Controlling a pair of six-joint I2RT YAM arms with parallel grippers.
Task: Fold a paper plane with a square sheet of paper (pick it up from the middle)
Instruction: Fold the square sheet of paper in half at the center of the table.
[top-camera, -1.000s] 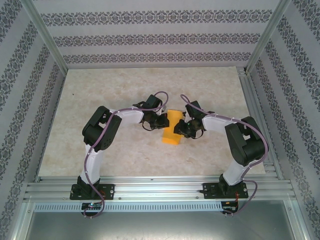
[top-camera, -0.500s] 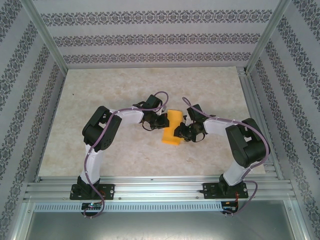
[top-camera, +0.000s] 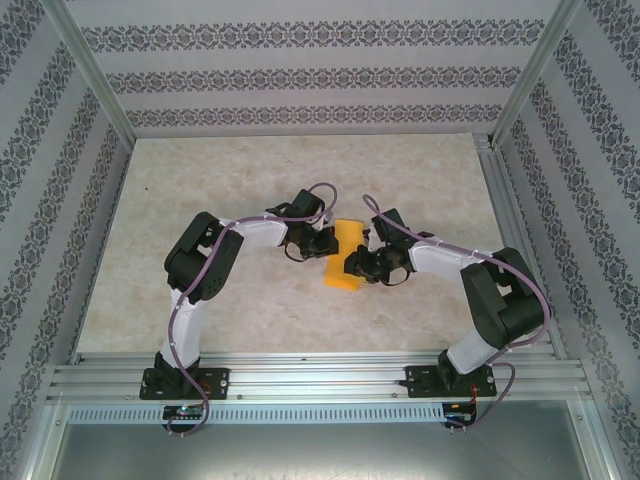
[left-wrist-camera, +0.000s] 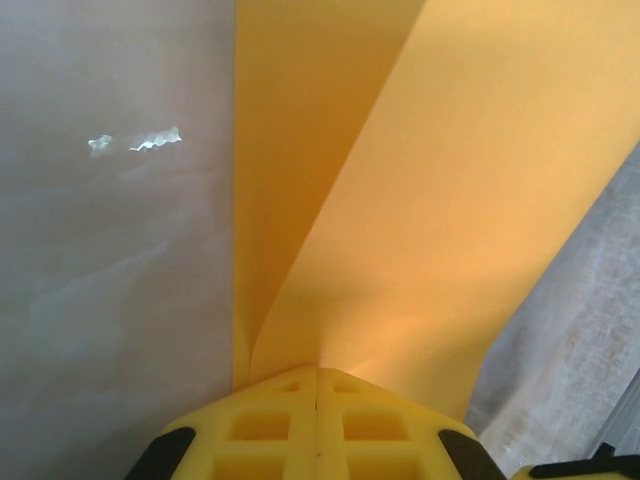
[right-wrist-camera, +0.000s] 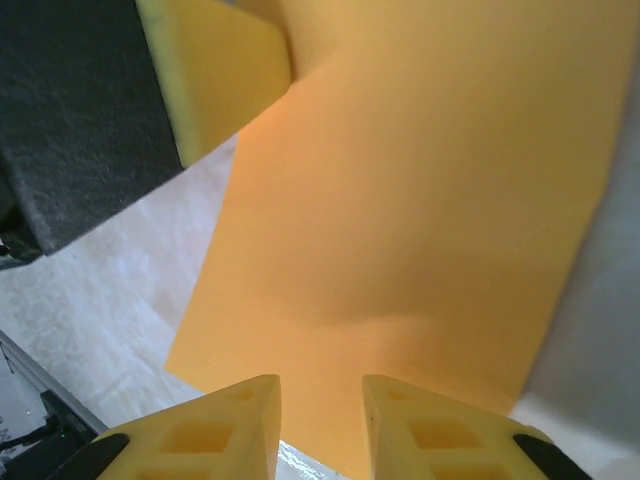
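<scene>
Two sets of jaws flank the square sheet of paper (top-camera: 345, 262): left jaws clamped on it, right jaws apart. It looks flimsy and crease-prone; I'd pinch the middle.

Smooth matt sheet of paper (left-wrist-camera: 420, 200), moulded plastic fingers (right-wrist-camera: 228, 432), faintly glossy stone-look table (left-wrist-camera: 100, 300), metal frame (top-camera: 300, 376)

The sheet of paper (top-camera: 343, 250) is lying mid-table (top-camera: 250, 170), sitting between the left gripper (top-camera: 327, 243) on its left and the right gripper (top-camera: 356, 266) on its right.

Folded orange-yellow sheet (top-camera: 345, 245); mid-table
</scene>
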